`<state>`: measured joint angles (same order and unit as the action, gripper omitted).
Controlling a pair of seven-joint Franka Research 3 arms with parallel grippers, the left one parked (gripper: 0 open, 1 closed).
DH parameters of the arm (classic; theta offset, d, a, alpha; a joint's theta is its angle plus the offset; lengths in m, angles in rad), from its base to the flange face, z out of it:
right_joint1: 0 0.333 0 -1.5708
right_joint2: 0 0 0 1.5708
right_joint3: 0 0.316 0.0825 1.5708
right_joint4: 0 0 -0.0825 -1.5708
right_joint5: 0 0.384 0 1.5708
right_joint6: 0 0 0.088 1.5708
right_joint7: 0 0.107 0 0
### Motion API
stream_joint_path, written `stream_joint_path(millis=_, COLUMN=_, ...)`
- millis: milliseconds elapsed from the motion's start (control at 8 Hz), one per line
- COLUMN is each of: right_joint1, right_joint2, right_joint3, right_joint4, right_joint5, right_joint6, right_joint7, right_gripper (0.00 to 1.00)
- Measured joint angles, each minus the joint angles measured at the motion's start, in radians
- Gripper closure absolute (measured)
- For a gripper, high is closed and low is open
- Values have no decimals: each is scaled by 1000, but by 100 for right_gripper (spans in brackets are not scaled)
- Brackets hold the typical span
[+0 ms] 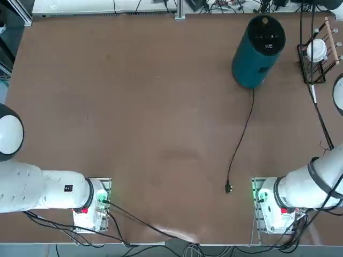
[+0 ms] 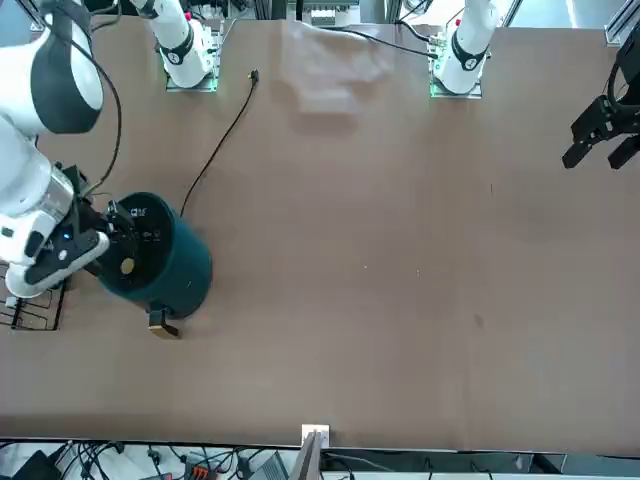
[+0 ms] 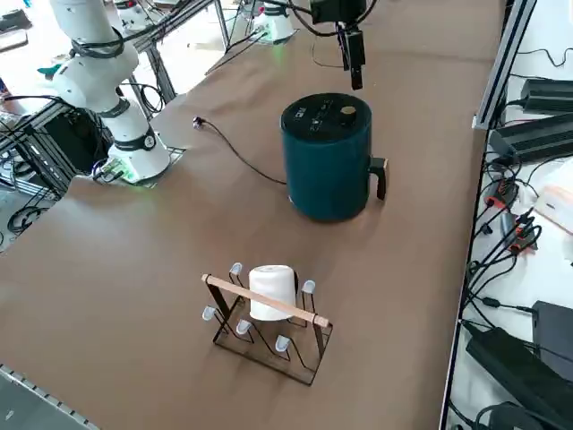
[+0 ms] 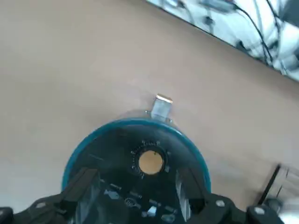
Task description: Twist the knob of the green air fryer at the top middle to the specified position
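**Over the fryer's lid, the right claw hangs wide open**

Beneath the right claw (image 4: 138, 189) sits the green air fryer (image 4: 135, 182), with the knob (image 4: 151, 162) just past the fingertips, roughly in line with the gap. The two fingers stand wide apart, both over the lid, and nothing is clasped between them. Whether a fingertip touches the lid, I cannot tell.

The knob is a small, round, flat-faced disc of pale tan, ringed by fine white marks on a glossy black control panel (image 3: 315, 112). Pale icons lie on the panel nearer the claw. Teal-green walls form a smooth, upright cylinder, and a stubby black handle (image 3: 380, 176) with a tan face juts out on the knob's side, beyond it from the claw. A thin black cord (image 3: 240, 155) trails from the fryer to a plug on the table.

Off to one side of the claw, apart from the fryer, stands a dark wire rack (image 3: 269, 336) with a pale wooden bar and a rounded white piece (image 3: 271, 293). Brown and faintly sheened, the tabletop (image 1: 144, 118) spreads below them all. Beyond its metal edge lie tangled cables (image 3: 497, 242) and black boxes (image 3: 519, 372) on a white surface.
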<state>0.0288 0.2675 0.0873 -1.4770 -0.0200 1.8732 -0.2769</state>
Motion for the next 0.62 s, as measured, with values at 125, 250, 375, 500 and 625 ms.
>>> stream_joint_path(millis=125, right_joint1=-2, right_joint2=-15, right_joint3=-6, right_joint4=0, right_joint5=0, right_joint6=-16, right_joint7=102, right_gripper=0)
stream_joint_path(millis=250, right_joint1=-11, right_joint2=-28, right_joint3=-11, right_joint4=0, right_joint5=0, right_joint6=-37, right_joint7=183, right_gripper=0)
stream_joint_path(millis=375, right_joint1=-26, right_joint2=-44, right_joint3=-15, right_joint4=0, right_joint5=0, right_joint6=-59, right_joint7=249, right_gripper=0)
stream_joint_path(millis=500, right_joint1=-44, right_joint2=-65, right_joint3=-18, right_joint4=1, right_joint5=0, right_joint6=-92, right_joint7=312, right_gripper=0)
stream_joint_path(millis=625, right_joint1=-61, right_joint2=-92, right_joint3=-21, right_joint4=1, right_joint5=0, right_joint6=-128, right_joint7=367, right_gripper=0)
